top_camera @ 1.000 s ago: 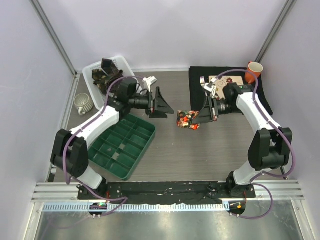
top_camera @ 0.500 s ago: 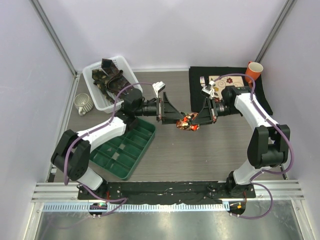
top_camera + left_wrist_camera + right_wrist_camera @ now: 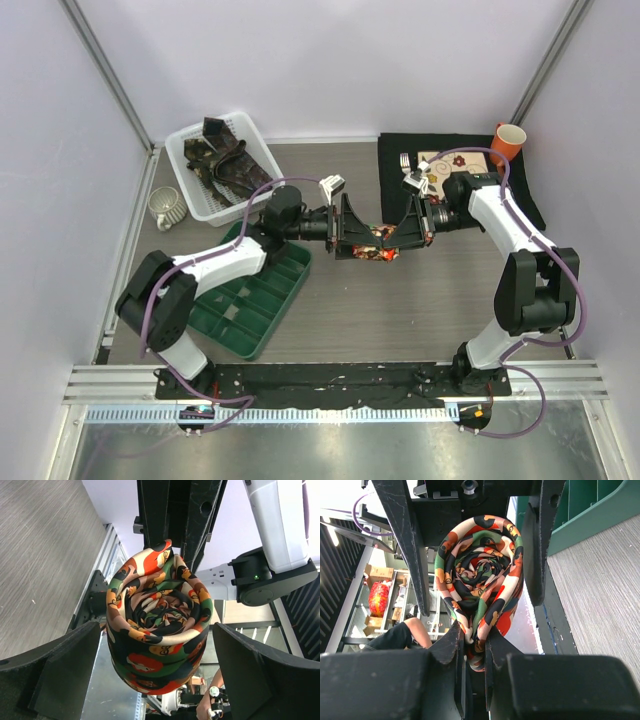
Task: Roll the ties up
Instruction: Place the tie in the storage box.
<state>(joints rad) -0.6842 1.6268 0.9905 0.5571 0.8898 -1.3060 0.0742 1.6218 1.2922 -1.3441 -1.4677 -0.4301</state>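
Note:
The red-orange floral tie point(image 3: 380, 248) is rolled into a tight coil and held in the air above the table's middle. My right gripper point(image 3: 398, 240) is shut on the coil's edge; in the right wrist view its jaws point(image 3: 474, 642) pinch the lower folds of the tie point(image 3: 480, 575). My left gripper point(image 3: 360, 238) is open, with one finger on each side of the coil. In the left wrist view the tie point(image 3: 160, 630) hangs between the two wide-apart fingers point(image 3: 55, 675), not touching them. Dark ties point(image 3: 225, 160) lie in a heap in the white basket point(image 3: 190, 185).
A green compartment tray point(image 3: 245, 295) lies under the left arm. A grey mug point(image 3: 168, 208) stands at the left edge. At the back right a black mat point(image 3: 400, 180) carries a floral plate point(image 3: 455, 162) and a fork, with an orange cup point(image 3: 508, 140) beside it.
My left arm has swung right, and its open jaws now straddle the rolled tie. The right gripper has kept its hold, shifting only slightly.

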